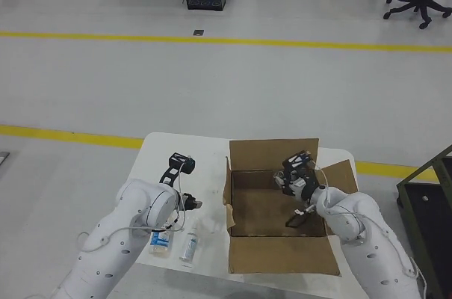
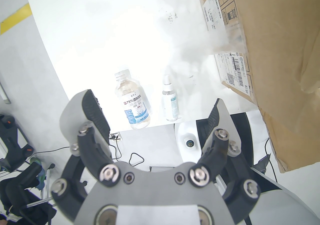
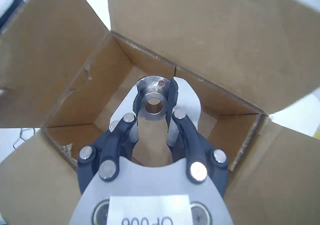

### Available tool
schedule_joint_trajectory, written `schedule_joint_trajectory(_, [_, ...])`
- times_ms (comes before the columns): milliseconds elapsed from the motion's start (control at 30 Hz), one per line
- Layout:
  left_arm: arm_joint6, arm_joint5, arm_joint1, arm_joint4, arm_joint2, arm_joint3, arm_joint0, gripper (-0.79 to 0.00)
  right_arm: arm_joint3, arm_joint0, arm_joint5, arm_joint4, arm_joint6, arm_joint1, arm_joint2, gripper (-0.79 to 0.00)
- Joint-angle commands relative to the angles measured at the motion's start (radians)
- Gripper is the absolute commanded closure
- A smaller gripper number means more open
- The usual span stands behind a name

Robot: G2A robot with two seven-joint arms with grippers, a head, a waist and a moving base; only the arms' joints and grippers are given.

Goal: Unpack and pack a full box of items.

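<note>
At the top view's lower left, the left arm covers half of the larger bottle (image 1: 161, 242). Right of centre, the right hand (image 1: 293, 173) and forearm hide part of the cardboard box (image 1: 259, 217) floor — the metal part (image 3: 152, 107) it grips is too small to make out there. In both wrist views the box runs off-frame, one flap blurred.

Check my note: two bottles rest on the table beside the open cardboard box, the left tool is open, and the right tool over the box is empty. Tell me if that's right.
Not quite. The right tool is not empty: the right wrist view shows it shut on a metal bushing over the cardboard box. The rest of the note stands.
</note>
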Motion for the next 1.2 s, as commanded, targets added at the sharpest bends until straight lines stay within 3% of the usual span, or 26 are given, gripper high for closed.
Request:
schedule_joint_trajectory(0, [0.000,0.000,0.000,0.000,0.000,0.000,0.000,-0.785,-0.040,-0.037,-0.016,0.015,-0.020,0.006,0.047,0.000])
schedule_joint_trajectory(733, [0.000,0.000,0.000,0.000,0.000,0.000,0.000,-0.785,-0.085,-0.089,-0.014,0.068,-0.082,0.012,0.101,0.000])
schedule_joint_trajectory(967, [0.000,0.000,0.000,0.000,0.000,0.000,0.000,-0.785,-0.166,-0.126,-0.052,0.238,-0.131,0.021,0.223,0.000])
schedule_joint_trajectory(1167, [0.000,0.000,0.000,0.000,0.000,0.000,0.000,-0.785,-0.178,-0.184,-0.134,0.535,-0.172,0.028,0.354,0.000])
